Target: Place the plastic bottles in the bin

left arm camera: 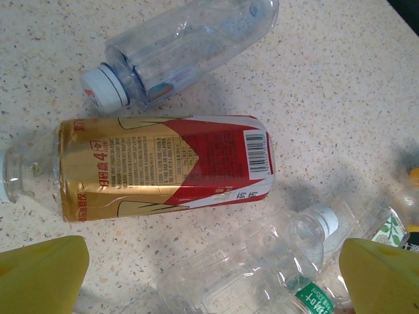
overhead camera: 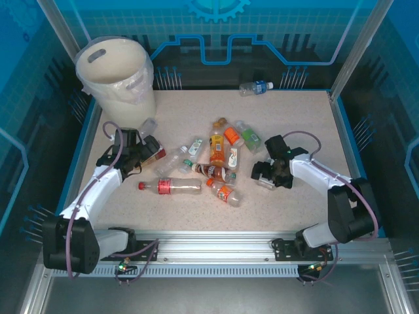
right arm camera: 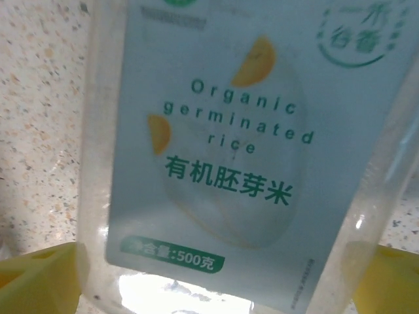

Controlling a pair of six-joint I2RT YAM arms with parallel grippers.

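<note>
Left pincer wide open over a clear bottle, right pincer wide open astride a rice-drink bottle; plastic bottles scattered on the counter, bin at far-left corner.

Overhead view spans table; wrist views hug bottles.

Left gripper spread wide; right gripper likewise.

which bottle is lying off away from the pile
The clear blue-label bottle, alone at the far edge; the other bottles cluster in the middle.
</note>
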